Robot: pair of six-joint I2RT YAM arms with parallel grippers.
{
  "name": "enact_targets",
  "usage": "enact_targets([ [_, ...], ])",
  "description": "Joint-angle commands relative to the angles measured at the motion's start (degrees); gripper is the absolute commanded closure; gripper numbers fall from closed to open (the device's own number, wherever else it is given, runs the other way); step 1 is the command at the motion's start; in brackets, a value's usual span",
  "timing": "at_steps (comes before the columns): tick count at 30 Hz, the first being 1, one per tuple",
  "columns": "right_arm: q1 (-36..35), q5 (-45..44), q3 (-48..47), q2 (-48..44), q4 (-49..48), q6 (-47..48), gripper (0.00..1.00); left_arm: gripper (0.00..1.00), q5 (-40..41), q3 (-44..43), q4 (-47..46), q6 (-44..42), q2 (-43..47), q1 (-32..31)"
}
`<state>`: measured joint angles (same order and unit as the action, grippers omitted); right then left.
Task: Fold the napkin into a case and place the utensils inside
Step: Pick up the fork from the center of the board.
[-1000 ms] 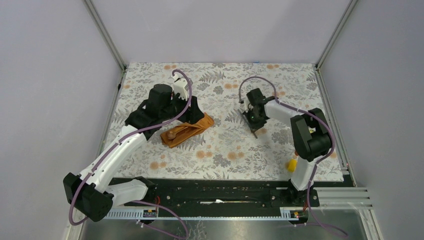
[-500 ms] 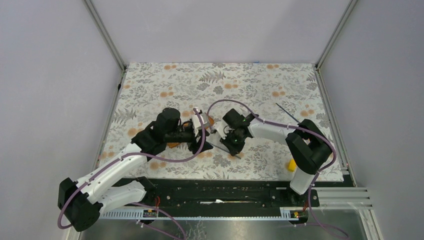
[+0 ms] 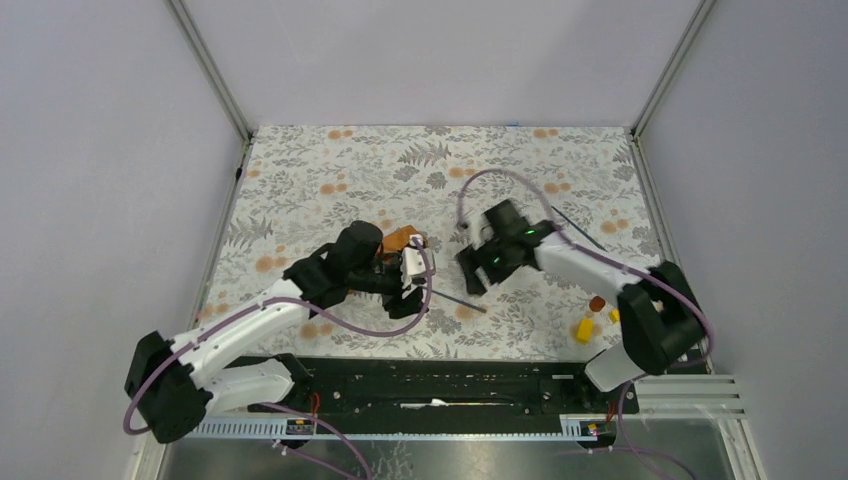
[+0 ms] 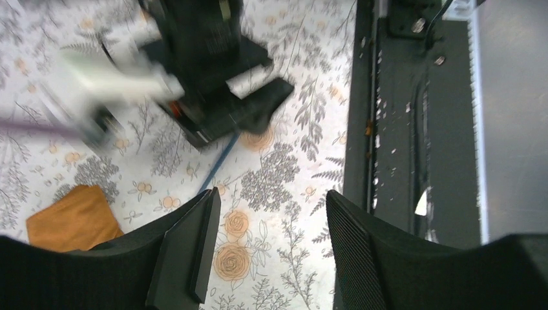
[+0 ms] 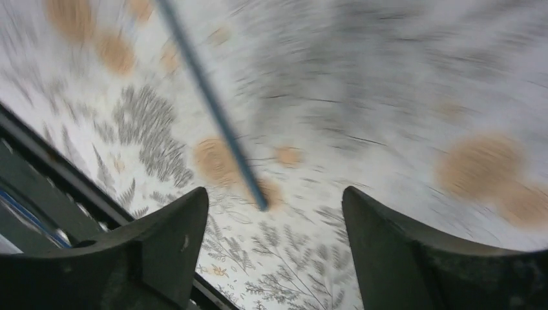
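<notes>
Jaws of left end effector [image 4: 270,197]: wide apart, nothing between the fingers [image 4: 187,252]. Position: well above the table [image 3: 330,160], towards its front edge, just beside the napkin [image 3: 400,238].

State of napkin: folded, orange-brown, flat on the table. Mostly hidden under the left arm in the top view; shows one corner in the left wrist view. Finished as a case or not: cannot tell.

Jaws of right end effector [image 3: 474,278]: wide apart, gripping nothing. Position: right of the left end effector, clear of it.

First utensil [image 3: 458,298]: slim dark stick, flat on the table between the two end effectors, outside the napkin; blurred in the right wrist view.

Second utensil [image 3: 577,223]: flat on the table behind the right arm, well apart from the napkin.

Near the front right corner: yellow blocks [image 3: 582,330] and brown disc [image 3: 597,303].
</notes>
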<state>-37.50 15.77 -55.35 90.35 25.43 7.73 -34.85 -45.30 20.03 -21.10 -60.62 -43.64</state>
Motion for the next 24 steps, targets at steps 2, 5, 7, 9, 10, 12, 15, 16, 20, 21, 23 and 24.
enact_targets([
  [2, 22.01, -6.63, 4.20, -15.85, -2.97, -22.21, 0.08, 0.32, 6.91, -2.58, -5.37, -4.56, -8.60, -1.13],
  [5, 29.97, -7.42, 7.26, -18.73, -4.25, -26.12, 0.05, 0.33, 7.11, -6.69, -4.72, -7.79, -18.59, -1.52],
  [7, 31.40, -7.16, 8.42, -19.03, -4.52, -27.55, 0.05, 0.39, 6.87, -11.58, -1.02, -10.63, -25.25, -2.15],
  [9, 32.05, -3.66, 10.30, -19.62, -6.69, -28.57, 0.05, 0.44, 7.75, -14.45, 0.26, -13.03, -30.23, -3.23],
  [10, 32.29, -2.31, 11.09, -20.06, -7.77, -29.13, 0.05, 0.46, 8.83, -15.09, 0.56, -14.44, -31.91, -3.96],
  [12, 32.41, -0.10, 12.37, -21.25, -9.24, -29.87, 0.05, 0.49, 11.00, -15.65, 0.08, -16.18, -34.25, -4.64],
  [15, 32.43, 0.99, 13.17, -22.63, -9.90, -30.08, 0.07, 0.51, 11.51, -16.00, -0.99, -17.86, -36.88, -4.86],
  [16, 32.42, 0.95, 13.39, -23.09, -10.03, -29.99, 0.07, 0.51, 11.59, -16.50, -0.95, -18.03, -37.88, -5.06],
  [20, 32.46, 0.74, 14.26, -24.08, -10.23, -29.66, 0.07, 0.54, 12.13, -18.50, -0.89, -18.53, -41.32, -6.38],
  [21, 32.41, 0.75, 14.32, -24.15, -10.25, -29.62, 0.07, 0.54, 12.38, -19.01, -0.96, -18.54, -42.08, -6.70],
  [23, 32.46, 0.77, 14.48, -24.33, -10.24, -29.53, 0.08, 0.57, 13.31, -20.08, -0.90, -18.46, -43.78, -7.15],
  [24, 32.43, 0.74, 14.51, -24.42, -10.24, -29.56, 0.08, 0.59, 13.83, -20.44, -0.95, -18.52, -44.70, -7.35],
])
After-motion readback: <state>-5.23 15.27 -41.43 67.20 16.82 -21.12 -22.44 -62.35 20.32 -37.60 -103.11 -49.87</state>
